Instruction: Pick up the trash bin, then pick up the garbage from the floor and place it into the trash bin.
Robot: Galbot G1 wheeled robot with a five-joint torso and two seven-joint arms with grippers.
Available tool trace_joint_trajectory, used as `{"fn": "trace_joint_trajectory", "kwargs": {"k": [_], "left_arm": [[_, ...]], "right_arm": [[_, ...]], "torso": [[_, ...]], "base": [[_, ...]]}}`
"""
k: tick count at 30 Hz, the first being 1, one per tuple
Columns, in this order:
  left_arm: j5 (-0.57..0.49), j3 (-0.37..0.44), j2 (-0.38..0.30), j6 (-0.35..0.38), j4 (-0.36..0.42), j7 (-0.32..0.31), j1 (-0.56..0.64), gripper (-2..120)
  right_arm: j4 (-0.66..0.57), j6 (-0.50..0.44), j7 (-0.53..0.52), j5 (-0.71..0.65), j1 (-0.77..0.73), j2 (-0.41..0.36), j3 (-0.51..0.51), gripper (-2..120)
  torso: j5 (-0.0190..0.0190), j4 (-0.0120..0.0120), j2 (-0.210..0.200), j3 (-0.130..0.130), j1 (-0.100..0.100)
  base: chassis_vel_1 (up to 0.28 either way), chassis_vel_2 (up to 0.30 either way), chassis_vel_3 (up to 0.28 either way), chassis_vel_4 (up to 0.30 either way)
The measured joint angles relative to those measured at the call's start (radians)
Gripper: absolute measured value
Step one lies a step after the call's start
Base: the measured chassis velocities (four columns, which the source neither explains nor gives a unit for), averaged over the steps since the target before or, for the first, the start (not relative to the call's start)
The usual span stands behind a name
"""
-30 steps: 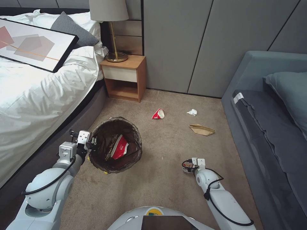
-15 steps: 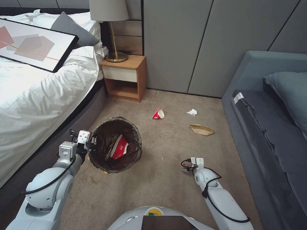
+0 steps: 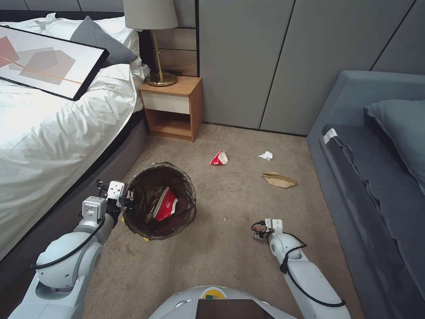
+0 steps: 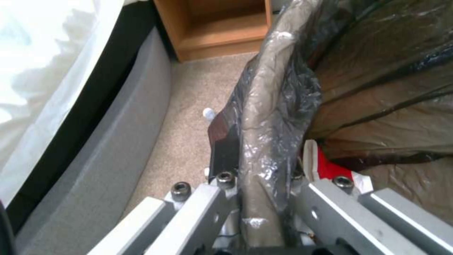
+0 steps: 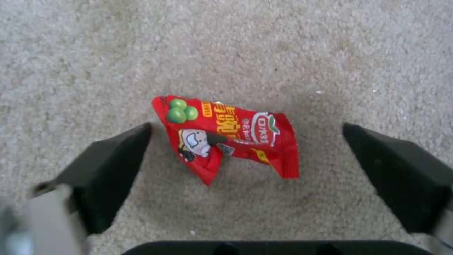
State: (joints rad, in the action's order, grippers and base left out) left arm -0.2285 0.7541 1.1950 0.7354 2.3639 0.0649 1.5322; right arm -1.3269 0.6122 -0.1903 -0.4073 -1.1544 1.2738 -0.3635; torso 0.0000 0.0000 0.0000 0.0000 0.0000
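Red snack wrapper (image 5: 226, 136) lies flat on the carpet (image 5: 283, 46), between the spread fingers (image 5: 106, 170) of my right gripper (image 3: 259, 231), touching neither, slightly nearer one. Step in hand: picking up garbage. Next I judge: drop straight down, close on the wrapper. Left gripper (image 4: 257, 198) is clamped on the bagged rim of the trash bin (image 3: 160, 200), well apart from the right gripper; a red carton already lies inside.

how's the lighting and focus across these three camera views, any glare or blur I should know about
Head view: the white bedding is blown out by bright light; the carpet is evenly lit. Left wrist view: soft focus, with glare spots on the bag over the trash bin rim. Right wrist view: the red snack wrapper is fairly sharp, and the near black jaws beside it are blurred.
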Motion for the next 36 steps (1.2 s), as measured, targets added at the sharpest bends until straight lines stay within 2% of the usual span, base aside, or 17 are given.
{"fn": "trace_joint_trajectory", "kwargs": {"k": [2,4,5,8,12,13,18,23,25,29,32,36], "left_arm": [[0.0,0.0,0.0,0.0,0.001,0.0,0.0,0],[0.0,0.0,0.0,0.0,0.003,0.0,0.0,0],[0.0,0.0,0.0,0.0,0.003,0.0,0.0,0],[-0.001,-0.001,-0.001,0.0,0.006,0.0,0.0,0],[-0.001,-0.001,-0.002,0.0,0.007,0.0,0.002,0],[-0.001,-0.001,-0.004,0.0,0.007,0.001,0.003,0],[-0.002,-0.001,-0.005,0.0,0.008,0.001,0.002,0],[-0.002,-0.001,-0.004,0.0,0.008,0.001,0.0,0],[-0.002,-0.001,-0.004,0.0,0.007,0.002,-0.002,0],[-0.002,-0.001,-0.004,0.0,0.005,0.002,-0.003,0],[-0.002,-0.001,-0.003,0.0,0.003,0.003,-0.003,0],[-0.001,0.0,-0.002,-0.001,0.002,0.003,-0.003,0]], "right_arm": [[0.003,0.0,0.001,0.0,0.002,0.001,-0.001,89],[0.009,0.0,0.003,0.0,0.004,0.005,-0.003,80],[0.009,0.0,0.003,0.0,0.004,0.005,-0.003,80],[0.017,-0.003,0.007,0.007,0.002,0.012,-0.003,63],[0.018,-0.005,0.009,0.012,0.0,0.014,-0.003,56],[0.018,-0.005,0.011,0.013,0.0,0.014,-0.003,51],[0.017,-0.004,0.015,0.013,0.003,0.009,-0.002,39],[0.017,-0.004,0.015,0.016,0.002,0.008,-0.003,29],[0.02,-0.005,0.014,0.02,0.001,0.01,-0.006,21],[0.024,-0.006,0.012,0.025,0.002,0.011,-0.008,14],[0.027,-0.008,0.012,0.026,0.003,0.012,-0.01,0],[0.029,-0.01,0.011,0.026,0.003,0.012,-0.011,0]], "torso": [[0.0,0.0,0.0,0.0,0.0],[-0.0002,0.0,0.0,0.0,0.0],[-0.0002,0.0,0.0,0.0,0.0],[-0.0005,-0.0003,0.0,0.0,0.0],[-0.0003,0.0003,0.0,0.0,0.0],[-0.0001,0.0004,0.0,0.0,0.0],[0.0007,0.0007,0.0,0.0,0.0],[0.0008,0.0005,0.0,0.0,0.0],[0.0002,0.0003,0.0,0.0,0.0],[0.0004,0.0002,0.0,0.0,0.0],[0.0002,0.0,0.0,0.0,0.0],[0.0,0.0,0.0,0.0,0.0]], "base": [[0.0,0.0,0.0,0.0],[0.0,0.0,0.0,0.0],[0.0,0.0,0.0,0.0],[0.0,0.0,0.0,0.0],[0.0,0.0,0.0,0.0],[0.0,0.0,0.0,0.0],[0.0,0.0,0.0,0.0],[0.0,0.0,0.0,0.0],[0.0,0.0,0.0,0.0],[0.0,0.0,0.0,0.0],[0.0,0.0,0.0,0.0],[0.0,0.0,0.0,0.0]]}}
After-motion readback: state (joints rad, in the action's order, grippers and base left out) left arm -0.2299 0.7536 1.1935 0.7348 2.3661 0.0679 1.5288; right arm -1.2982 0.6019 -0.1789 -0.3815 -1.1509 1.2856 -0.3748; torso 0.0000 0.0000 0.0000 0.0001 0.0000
